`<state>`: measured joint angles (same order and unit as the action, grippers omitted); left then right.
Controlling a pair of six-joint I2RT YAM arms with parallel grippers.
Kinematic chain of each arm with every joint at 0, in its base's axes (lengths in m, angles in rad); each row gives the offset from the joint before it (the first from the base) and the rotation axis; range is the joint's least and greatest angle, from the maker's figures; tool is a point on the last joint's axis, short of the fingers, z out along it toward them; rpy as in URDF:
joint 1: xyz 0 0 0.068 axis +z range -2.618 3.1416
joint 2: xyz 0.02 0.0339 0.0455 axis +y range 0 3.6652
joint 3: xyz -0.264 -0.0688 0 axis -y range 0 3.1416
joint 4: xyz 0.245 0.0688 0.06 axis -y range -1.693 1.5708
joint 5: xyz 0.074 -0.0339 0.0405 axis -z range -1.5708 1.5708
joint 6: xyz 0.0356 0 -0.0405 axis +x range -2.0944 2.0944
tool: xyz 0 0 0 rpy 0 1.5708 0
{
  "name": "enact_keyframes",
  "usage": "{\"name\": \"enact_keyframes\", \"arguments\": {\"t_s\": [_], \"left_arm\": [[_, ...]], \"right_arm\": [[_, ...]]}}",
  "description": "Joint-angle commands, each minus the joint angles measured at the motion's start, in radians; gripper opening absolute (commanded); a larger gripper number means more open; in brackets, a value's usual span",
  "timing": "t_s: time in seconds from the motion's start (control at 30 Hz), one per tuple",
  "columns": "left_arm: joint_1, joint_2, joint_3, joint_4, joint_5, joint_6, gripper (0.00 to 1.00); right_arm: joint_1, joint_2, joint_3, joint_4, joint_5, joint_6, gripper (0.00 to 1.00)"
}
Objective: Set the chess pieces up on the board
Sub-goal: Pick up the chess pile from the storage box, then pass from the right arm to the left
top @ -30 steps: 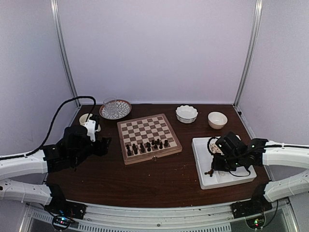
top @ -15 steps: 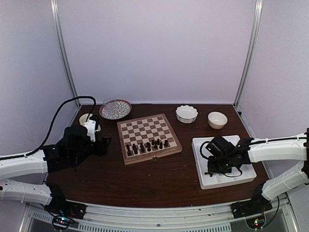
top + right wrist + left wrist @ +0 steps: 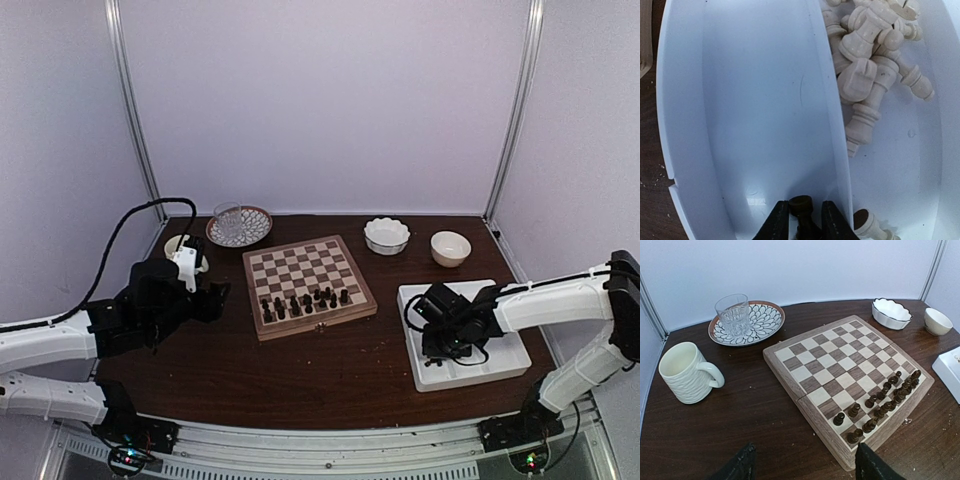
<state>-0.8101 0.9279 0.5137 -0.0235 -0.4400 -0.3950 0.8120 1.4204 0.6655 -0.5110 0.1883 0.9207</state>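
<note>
Nearby, a mug (image 3: 687,372) and patterned plate (image 3: 771,316) sit near the board (image 3: 825,357).

Matt wooden board (image 3: 840,370), smooth turned-wood chess pieces (image 3: 862,80); glossy white tray (image 3: 755,100), probably plastic; dark wood-grain table (image 3: 740,430).

on the dark wooden surface (image 3: 730,430) a ribbed cream mug (image 3: 687,372) is set at the left, a clear glass (image 3: 732,315) is stood on a petal-patterned plate (image 3: 765,320) behind it, a scalloped white bowl (image 3: 891,313) and a smaller cream bowl (image 3: 938,321) are placed side by side at the far right, and a white divided tray (image 3: 755,100) is laid nearer.
</note>
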Motion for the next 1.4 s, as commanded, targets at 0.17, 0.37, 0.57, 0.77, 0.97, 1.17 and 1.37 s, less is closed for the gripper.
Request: {"name": "enact_keyframes", "arguments": {"t_s": [0.17, 0.37, 0.57, 0.77, 0.97, 1.17, 1.37], "left_arm": [[0.006, -0.006, 0.02, 0.03, 0.013, -0.011, 0.68], [0.006, -0.001, 0.02, 0.03, 0.014, -0.013, 0.68], [0.006, 0.008, 0.02, 0.03, 0.015, -0.013, 0.68], [0.006, 0.012, 0.019, 0.03, 0.028, -0.013, 0.68], [0.006, 0.014, 0.008, 0.062, 0.089, -0.004, 0.68], [0.005, 0.011, -0.011, 0.133, 0.227, 0.031, 0.68], [0.005, 0.019, -0.039, 0.234, 0.401, 0.072, 0.69]], "right_arm": [[0.002, 0.016, 0.01, 0.048, 0.008, -0.068, 0.16], [0.001, -0.071, 0.051, 0.04, -0.006, -0.261, 0.13], [0.0, -0.166, 0.046, 0.099, -0.023, -0.397, 0.12], [0.0, -0.284, -0.02, 0.234, -0.042, -0.514, 0.11], [0.0, -0.435, -0.087, 0.382, -0.11, -0.554, 0.11], [-0.001, -0.481, -0.043, 0.413, -0.174, -0.581, 0.11], [-0.001, -0.393, 0.032, 0.451, -0.294, -0.563, 0.1]]}}
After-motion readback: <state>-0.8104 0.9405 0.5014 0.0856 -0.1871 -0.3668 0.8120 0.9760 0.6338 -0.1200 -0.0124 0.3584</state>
